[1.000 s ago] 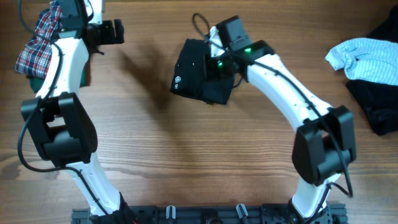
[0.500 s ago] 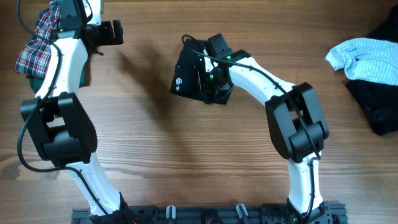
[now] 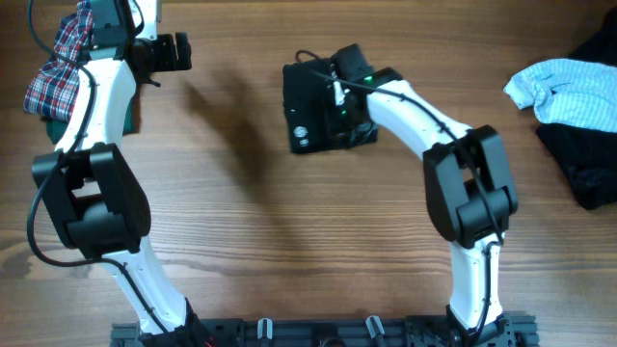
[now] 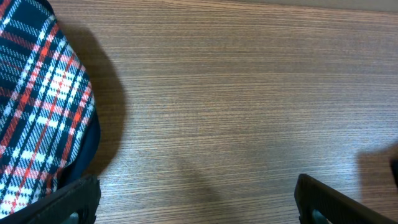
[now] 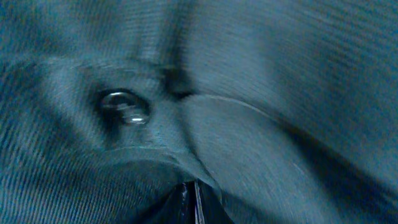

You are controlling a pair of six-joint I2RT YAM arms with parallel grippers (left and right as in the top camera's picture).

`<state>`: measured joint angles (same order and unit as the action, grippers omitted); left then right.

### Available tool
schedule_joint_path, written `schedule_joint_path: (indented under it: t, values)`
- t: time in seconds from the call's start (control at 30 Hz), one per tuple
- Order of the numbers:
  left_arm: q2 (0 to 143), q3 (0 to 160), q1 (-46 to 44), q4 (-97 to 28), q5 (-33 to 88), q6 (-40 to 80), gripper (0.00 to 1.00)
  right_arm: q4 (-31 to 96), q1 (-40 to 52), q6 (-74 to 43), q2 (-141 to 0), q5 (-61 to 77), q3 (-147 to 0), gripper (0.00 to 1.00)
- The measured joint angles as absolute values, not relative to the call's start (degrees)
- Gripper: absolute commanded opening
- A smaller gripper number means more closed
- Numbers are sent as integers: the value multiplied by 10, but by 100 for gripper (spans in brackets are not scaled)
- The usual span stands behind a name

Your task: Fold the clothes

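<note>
The black folded fabric garment with a small white logo print (image 3: pixel 308 106) lies as a compact, roughly square packet on the brown wood-grain table (image 3: pixel 251 231), at upper centre of the overhead view. The right gripper (image 3: pixel 337 114) is down on the packet's right half with its jaws fully closed. The right wrist view is filled by the black garment (image 5: pixel 261 93), whose creases converge on the closed fingertips at the bottom edge. The judgement is that the shut fingers press on the cloth without holding it, probably to drag or square the packet. A small shiny round spot (image 5: pixel 124 107) on that cloth cannot be identified. The left gripper (image 4: pixel 198 205) hangs over bare wood at the far left, fingers spread to their widest with nothing between them, evidently parked clear of the work. Just beside it sits a red, white and navy plaid fabric garment (image 4: pixel 37 106), heaped on a dark green garment (image 3: pixel 50 120). A crumpled light blue fabric garment (image 3: pixel 564 87) overlaps a loose dark garment (image 3: pixel 588 169) at the right edge, well apart from the packet. Nothing obstructs the packet; only the right arm's own forearm crosses the table beside it.
</note>
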<state>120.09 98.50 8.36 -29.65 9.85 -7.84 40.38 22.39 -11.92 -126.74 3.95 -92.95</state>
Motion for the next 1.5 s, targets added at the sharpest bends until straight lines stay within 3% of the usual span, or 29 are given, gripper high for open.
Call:
schedule_joint_path:
  t: [0.27, 0.57, 0.63, 0.73, 0.9, 1.03, 1.17, 1.2, 1.3, 1.37, 1.43, 1.5]
  values:
    - [1201, 985, 84, -307, 98, -78, 100, 276, 143, 74, -1278, -64, -924, 4]
    - [1201, 985, 84, -317, 98, -78, 100, 150, 139, 228, -1288, -118, -919, 5]
    - [1201, 985, 84, -319, 98, -78, 100, 146, 139, 229, -1288, -123, -919, 15]
    - [1201, 985, 84, -320, 99, -78, 100, 151, 139, 223, -1288, -126, -922, 41]
    - [1201, 985, 83, -324, 122, -79, 100, 206, 139, 160, -1267, -126, -953, 56]
    - [1201, 985, 77, -332, 148, -79, 100, 275, 139, 112, -1206, -90, -964, 74]
    - [1201, 985, 51, -351, 177, -100, 100, 349, 139, 61, -1162, -8, -974, 77]
    - [1201, 985, 38, -357, 183, -107, 100, 365, 139, 50, -1156, 20, -975, 75]
    - [1201, 985, -9, -364, 195, -128, 98, 404, 139, 14, -1155, 93, -975, 35]
    - [1201, 985, -42, -364, 199, -137, 93, 417, 140, -3, -1155, 117, -975, 17]
    - [1201, 985, -73, -362, 203, -143, 86, 426, 140, -38, -1155, 138, -975, 4]
    - [1201, 985, -99, -358, 207, -148, 83, 432, 140, -72, -1155, 150, -975, 4]
